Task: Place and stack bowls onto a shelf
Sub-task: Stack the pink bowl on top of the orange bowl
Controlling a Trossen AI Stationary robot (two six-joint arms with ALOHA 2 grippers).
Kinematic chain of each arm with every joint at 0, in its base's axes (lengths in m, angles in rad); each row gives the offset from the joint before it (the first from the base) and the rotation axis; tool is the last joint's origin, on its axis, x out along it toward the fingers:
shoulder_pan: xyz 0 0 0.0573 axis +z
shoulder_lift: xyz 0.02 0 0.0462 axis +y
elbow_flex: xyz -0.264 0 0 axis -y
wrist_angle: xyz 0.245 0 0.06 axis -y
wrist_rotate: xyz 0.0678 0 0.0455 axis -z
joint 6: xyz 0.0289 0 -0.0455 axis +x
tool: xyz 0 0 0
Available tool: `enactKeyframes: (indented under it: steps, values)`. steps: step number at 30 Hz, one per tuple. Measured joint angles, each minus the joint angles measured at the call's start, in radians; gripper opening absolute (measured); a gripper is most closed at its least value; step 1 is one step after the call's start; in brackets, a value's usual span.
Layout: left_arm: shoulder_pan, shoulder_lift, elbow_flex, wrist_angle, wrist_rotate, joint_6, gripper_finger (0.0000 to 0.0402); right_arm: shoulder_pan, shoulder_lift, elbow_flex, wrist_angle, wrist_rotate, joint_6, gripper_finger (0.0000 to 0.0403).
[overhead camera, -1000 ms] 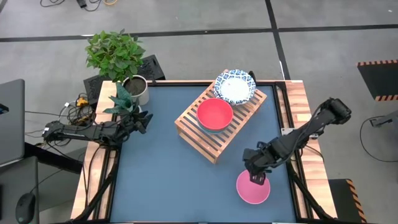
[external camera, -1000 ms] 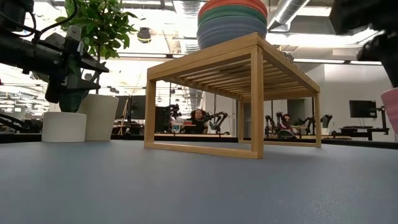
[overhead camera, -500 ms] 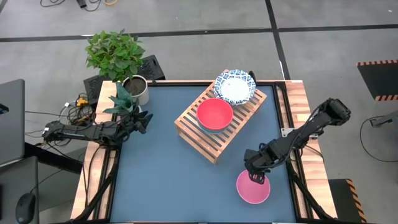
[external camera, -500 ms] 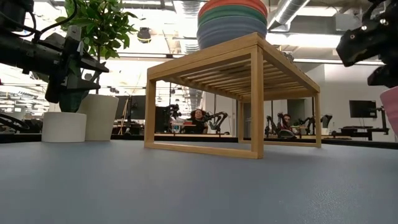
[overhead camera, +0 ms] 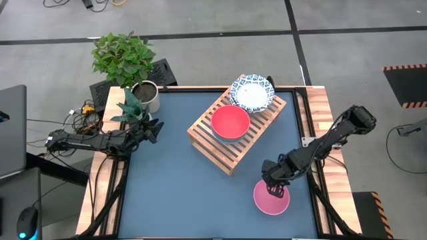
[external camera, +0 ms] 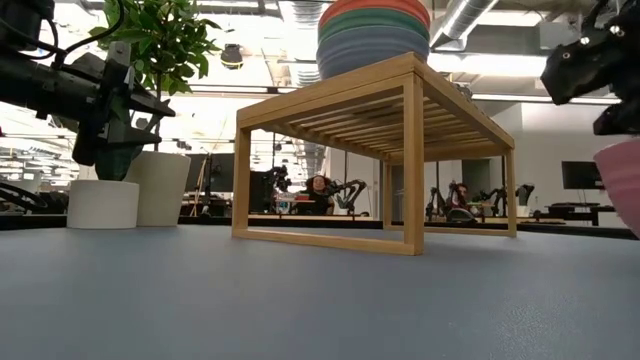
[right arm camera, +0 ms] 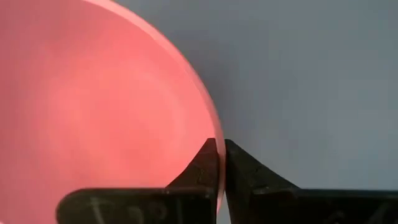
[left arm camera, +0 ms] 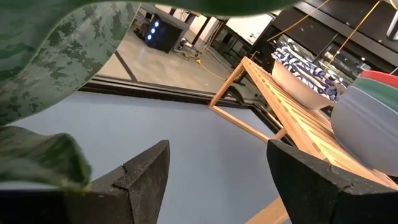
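A pink bowl (overhead camera: 271,202) sits near the table's front right, with my right gripper (overhead camera: 275,191) shut on its far rim; the low view shows only its side (external camera: 620,185) at the picture's edge. The wooden shelf (overhead camera: 235,148) stands in the middle. It carries a stack of bowls with a red one on top (overhead camera: 230,121) and a blue-and-white patterned bowl (overhead camera: 252,92) at its far end. My left gripper (overhead camera: 155,128) waits open at the table's left edge, level, pointing at the shelf (left arm camera: 261,93). My right gripper pinches the pink bowl's rim (right arm camera: 217,138) on the side nearest the shelf. One finger (right arm camera: 208,163) is inside the bowl and the other (right arm camera: 244,169) outside. The fingers come from above, pointing steeply down. Whether the bowl's base is off the table I cannot tell.
Two potted plants (overhead camera: 127,60) (overhead camera: 135,110) stand at the far left corner, their leaves close over my left gripper. Bare blue tabletop (overhead camera: 173,187) lies between the shelf and the near edge. Wooden side rails (overhead camera: 320,113) border the table.
My right gripper has come down onto the pink bowl's rim and shut on it. In the low view the bowl's side now reaches a little farther into the picture than before.
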Motion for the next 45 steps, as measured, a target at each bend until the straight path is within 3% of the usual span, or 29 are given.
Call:
enactKeyframes:
  steps: [5,10,15,22,30,38,45]
  values:
    - [0.000,0.000,0.000,0.000,0.000,0.005,0.0253,-0.015,-0.021,0.096,-0.069,-0.001,-0.047,0.0029]
    - [0.000,0.000,0.000,0.000,-0.001,0.008,0.0253,-0.072,-0.041,0.283,-0.298,-0.002,-0.112,0.0029]
    - [0.000,0.000,0.000,0.000,-0.001,0.008,0.0253,-0.176,-0.039,0.529,-0.527,0.012,-0.208,0.0029]
    - [0.000,0.000,0.000,0.000,0.000,0.008,0.0253,-0.366,-0.038,0.823,-0.701,0.030,-0.316,0.0029]
    - [0.000,0.000,0.000,0.000,0.000,0.012,0.0253,-0.557,-0.028,1.073,-0.681,0.032,-0.505,0.0029]
    - [0.000,0.000,0.000,0.000,0.000,0.023,0.0253,-0.765,0.056,1.235,-0.648,0.021,-0.641,0.0029]
    - [0.000,0.000,0.000,0.000,0.000,0.007,0.0253,-0.935,0.264,1.396,-0.665,-0.203,-0.804,0.0029]
